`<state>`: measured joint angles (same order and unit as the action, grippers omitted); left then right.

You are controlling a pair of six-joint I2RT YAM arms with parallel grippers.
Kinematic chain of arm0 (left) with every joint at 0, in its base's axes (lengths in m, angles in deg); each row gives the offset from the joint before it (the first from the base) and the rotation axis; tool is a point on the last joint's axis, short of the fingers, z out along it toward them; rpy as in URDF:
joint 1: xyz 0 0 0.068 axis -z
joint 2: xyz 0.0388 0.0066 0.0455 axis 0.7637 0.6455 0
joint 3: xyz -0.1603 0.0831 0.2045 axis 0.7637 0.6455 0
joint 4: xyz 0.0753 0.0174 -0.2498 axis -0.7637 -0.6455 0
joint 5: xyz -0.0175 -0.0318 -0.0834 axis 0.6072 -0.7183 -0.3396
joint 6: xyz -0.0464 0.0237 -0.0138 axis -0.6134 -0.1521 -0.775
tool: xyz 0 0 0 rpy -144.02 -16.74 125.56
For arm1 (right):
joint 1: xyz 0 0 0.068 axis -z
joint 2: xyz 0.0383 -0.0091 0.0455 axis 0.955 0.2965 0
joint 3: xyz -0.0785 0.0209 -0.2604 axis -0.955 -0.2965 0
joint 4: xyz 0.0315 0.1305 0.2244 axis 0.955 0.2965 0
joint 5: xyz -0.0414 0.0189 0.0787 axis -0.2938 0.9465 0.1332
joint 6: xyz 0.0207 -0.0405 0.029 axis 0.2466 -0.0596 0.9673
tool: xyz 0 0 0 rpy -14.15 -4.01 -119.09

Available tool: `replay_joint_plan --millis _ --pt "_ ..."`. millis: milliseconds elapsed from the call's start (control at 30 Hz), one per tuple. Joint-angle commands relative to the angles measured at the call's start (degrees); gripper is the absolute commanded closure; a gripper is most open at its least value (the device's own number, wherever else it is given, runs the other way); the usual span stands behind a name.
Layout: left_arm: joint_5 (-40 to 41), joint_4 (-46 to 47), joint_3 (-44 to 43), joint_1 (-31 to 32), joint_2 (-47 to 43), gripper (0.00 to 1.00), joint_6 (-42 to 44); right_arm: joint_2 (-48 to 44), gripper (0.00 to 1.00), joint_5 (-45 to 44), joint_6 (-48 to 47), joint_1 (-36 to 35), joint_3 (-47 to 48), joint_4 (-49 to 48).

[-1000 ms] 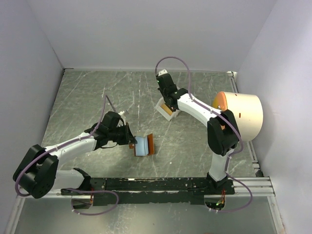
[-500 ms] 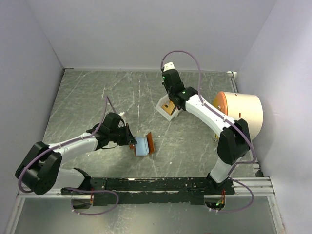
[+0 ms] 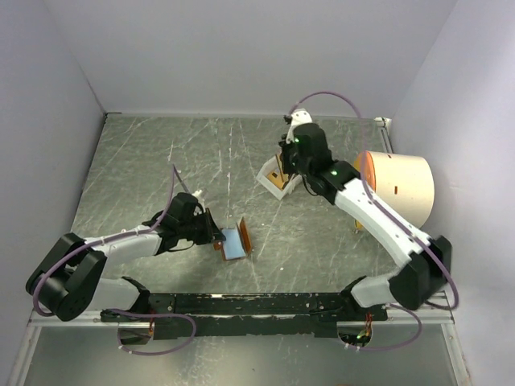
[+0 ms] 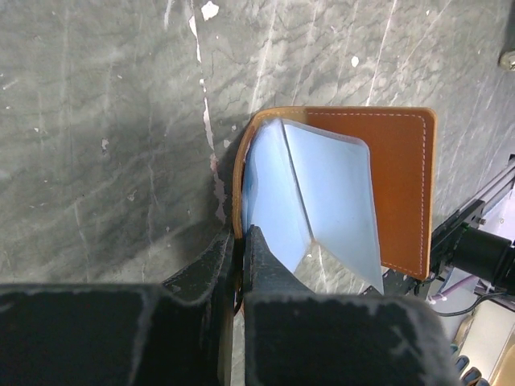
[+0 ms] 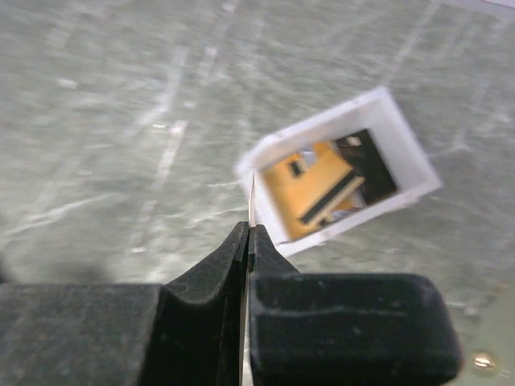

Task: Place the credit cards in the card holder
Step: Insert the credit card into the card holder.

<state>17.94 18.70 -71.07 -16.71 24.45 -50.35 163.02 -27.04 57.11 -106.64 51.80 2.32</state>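
The brown card holder lies open on the table, its clear pockets fanned up from the leather cover. My left gripper is shut on the holder's left cover edge. A small white tray holds orange credit cards. My right gripper hovers above the tray, shut on one credit card, which shows edge-on as a thin pale line between the fingers.
A large cream cylinder with an orange end stands at the right edge of the table, beside the right arm. Walls close the table on the left, back and right. A black rail runs along the near edge.
The right arm has risen from the tray and swung right, its elbow stretching out, with the thin card pinched. The left gripper and the holder shifted slightly.
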Motion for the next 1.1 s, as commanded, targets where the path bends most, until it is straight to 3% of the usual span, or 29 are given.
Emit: replay_joint_plan --millis 0,233,567,1067 --pt "-0.15 4.75 0.99 -0.36 -1.67 0.89 -1.10 -8.31 1.00 16.27 11.71 -1.46 -6.09 -6.78" --pt "-0.17 4.24 0.61 -0.36 -4.26 0.90 -1.88 -13.07 1.00 26.84 25.01 -6.75 -16.35 -15.87" --pt "-0.26 4.44 1.24 -0.36 -2.46 0.91 -1.87 -11.96 1.00 23.61 34.31 -17.72 -28.99 -24.72" --pt "0.62 4.28 3.34 -0.42 0.22 0.89 0.43 -4.72 1.00 15.04 30.16 -16.83 -34.51 -25.38"
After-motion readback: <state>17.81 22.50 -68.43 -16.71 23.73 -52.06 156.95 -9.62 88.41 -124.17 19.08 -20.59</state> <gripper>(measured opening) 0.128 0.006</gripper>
